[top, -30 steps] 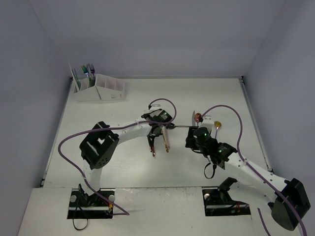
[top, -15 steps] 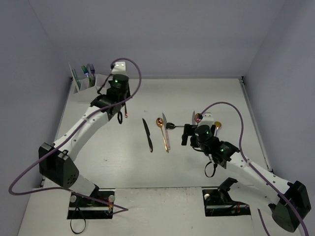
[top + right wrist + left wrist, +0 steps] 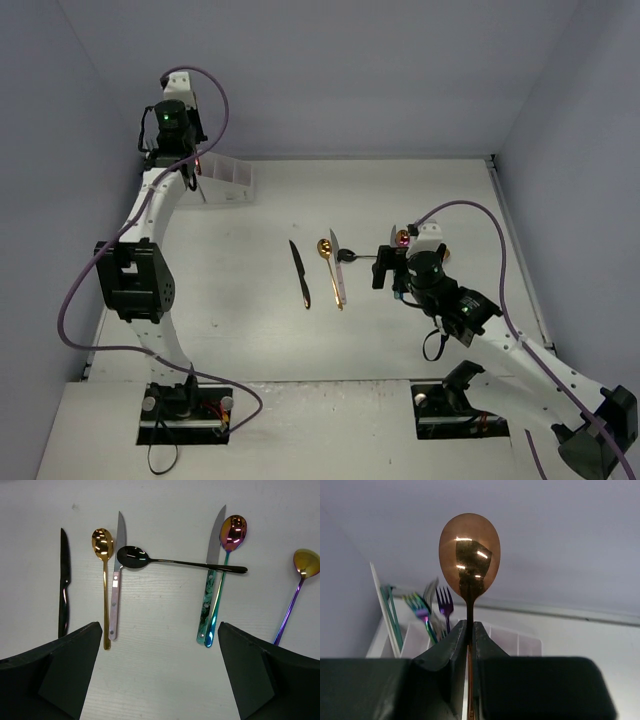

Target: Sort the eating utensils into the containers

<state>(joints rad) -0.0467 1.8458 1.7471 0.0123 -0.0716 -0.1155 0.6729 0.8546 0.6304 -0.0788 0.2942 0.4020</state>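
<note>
One view, left wrist, shows left gripper pinching copper spoon.

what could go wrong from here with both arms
1. The left gripper pinches the copper spoon only by its thin handle, bowl up, near the rack. The spoon could tilt in the grip or snag the forks already standing there.
2. The black spoon lies across the teal knife and the purple spoon. If the open right gripper closes there, it may drag those or pick up more than one.
</note>
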